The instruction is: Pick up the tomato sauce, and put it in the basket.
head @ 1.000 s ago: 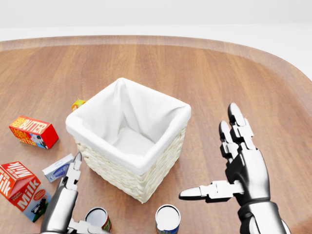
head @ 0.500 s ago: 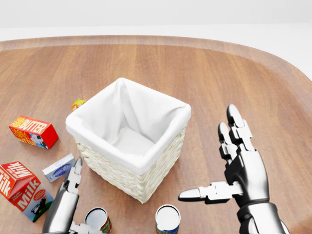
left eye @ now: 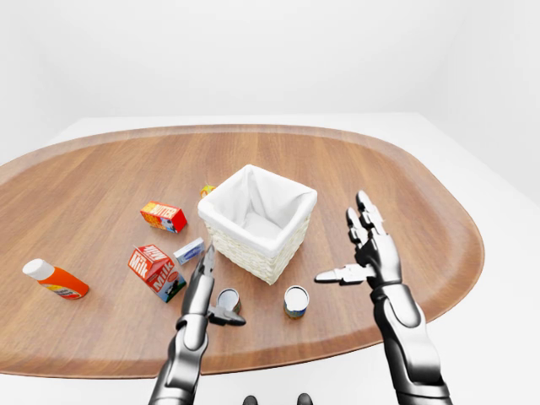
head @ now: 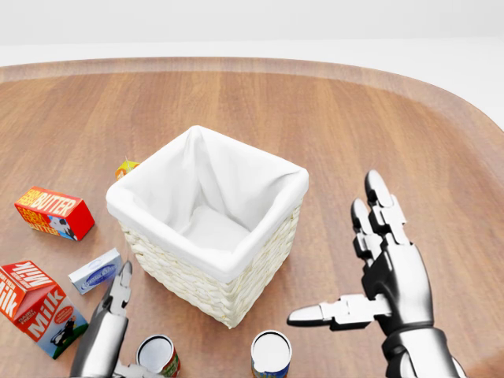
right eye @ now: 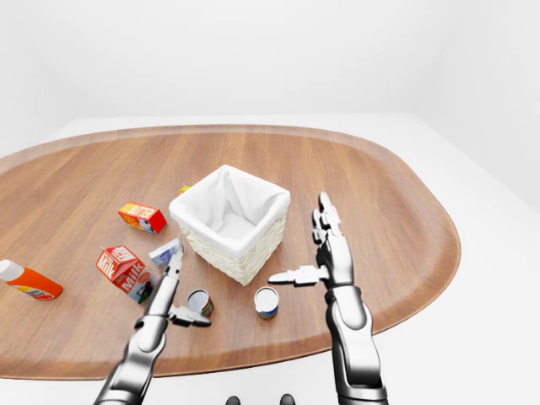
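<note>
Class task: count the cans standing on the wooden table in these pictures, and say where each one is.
2. One can stands beside the left hand; the other can stands right of it, below the basket. More could hide behind the basket.

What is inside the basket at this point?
The basket shows only its white cloth lining; no item is visible on the bottom. The near walls hide the lower corners closest to the camera, so those cannot be checked.

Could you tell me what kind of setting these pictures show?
Probably a simulated test tabletop, not a real kitchen: an oval wooden table in a blank white room, holding a lined wicker basket, a milk carton and small cans.
</note>
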You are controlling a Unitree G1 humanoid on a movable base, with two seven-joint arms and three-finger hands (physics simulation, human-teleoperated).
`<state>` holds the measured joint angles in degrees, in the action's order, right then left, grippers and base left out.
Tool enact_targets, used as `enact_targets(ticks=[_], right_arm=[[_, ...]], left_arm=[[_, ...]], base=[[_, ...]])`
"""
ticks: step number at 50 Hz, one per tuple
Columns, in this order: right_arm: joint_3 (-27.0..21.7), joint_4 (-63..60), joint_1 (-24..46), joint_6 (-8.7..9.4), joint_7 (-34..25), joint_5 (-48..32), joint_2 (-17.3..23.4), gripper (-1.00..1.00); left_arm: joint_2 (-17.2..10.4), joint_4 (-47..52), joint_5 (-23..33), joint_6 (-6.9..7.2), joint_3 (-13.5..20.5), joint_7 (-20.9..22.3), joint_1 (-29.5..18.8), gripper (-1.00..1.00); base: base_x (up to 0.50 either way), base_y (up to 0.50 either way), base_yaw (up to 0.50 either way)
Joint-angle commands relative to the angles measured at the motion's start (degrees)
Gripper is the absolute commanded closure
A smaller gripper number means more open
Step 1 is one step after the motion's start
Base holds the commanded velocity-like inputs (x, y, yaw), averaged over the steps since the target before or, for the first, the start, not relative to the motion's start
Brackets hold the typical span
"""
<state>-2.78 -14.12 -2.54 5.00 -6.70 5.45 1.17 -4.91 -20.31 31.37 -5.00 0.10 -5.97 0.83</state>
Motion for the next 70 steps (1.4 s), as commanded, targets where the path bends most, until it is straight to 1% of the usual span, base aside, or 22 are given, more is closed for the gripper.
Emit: enact_targets(ticks=[1, 6, 8, 11, 15, 29, 35, 42, 70], right_arm=[[0.04, 0.44, 0.05, 0.00, -0.01, -0.06, -0.01, -1.00], [0.03, 0.47, 0.10, 0.00, -0.01, -0.07, 0.01, -1.00], [-0.07, 0.73, 0.20, 0.00, -0.05, -0.01, 0.04, -1.00], [0.01, 0.24, 0.08, 0.00, 0.00, -0.05, 0.04, -1.00], [-0.01, 0.56, 0.11, 0.00, -0.06, -0.07, 0.02, -1.00], [0.06, 0.33, 0.00, 0.00, -0.03, -0.12, 0.00, -1.00], [0.13, 0.64, -0.02, 0.00, -0.05, -0.18, -0.03, -1.00], [0.12, 0.72, 0.00, 0.00, -0.06, -0.14, -0.02, -1.00], [0.34, 0.50, -0.22, 0.00, -0.05, -0.23, -0.08, -1.00]], left_arm=[[-0.19, -2.60, 0.00, 0.00, 0.03, -0.86, -1.10, -1.00], [-0.28, -4.60, 0.11, 0.00, -0.10, -1.64, -1.84, -1.00], [-0.44, -6.56, 0.05, 0.00, -0.07, -2.21, -2.81, -1.00], [-0.33, -5.47, 0.09, 0.00, -0.12, -1.85, -2.46, -1.00], [-0.45, -7.31, 0.18, 0.00, -0.23, -2.58, -2.97, -1.00], [-0.54, -7.57, -0.02, 0.00, -0.09, -2.35, -3.83, -1.00], [-0.81, -11.17, -0.08, 0.00, -0.08, -3.53, -5.53, -1.00], [-1.00, -12.64, -0.20, 0.00, -0.01, -3.86, -6.49, -1.00], [-1.17, -17.54, 0.17, 0.00, -0.44, -5.61, -8.51, -1.00]], base=[[0.00, 0.00, 0.00], [0.00, 0.00, 0.00], [0.00, 0.00, 0.00], [0.00, 0.00, 0.00], [0.00, 0.00, 0.00], [0.00, 0.00, 0.00], [0.00, 0.00, 0.00], [0.00, 0.00, 0.00], [0.00, 0.00, 0.00]])
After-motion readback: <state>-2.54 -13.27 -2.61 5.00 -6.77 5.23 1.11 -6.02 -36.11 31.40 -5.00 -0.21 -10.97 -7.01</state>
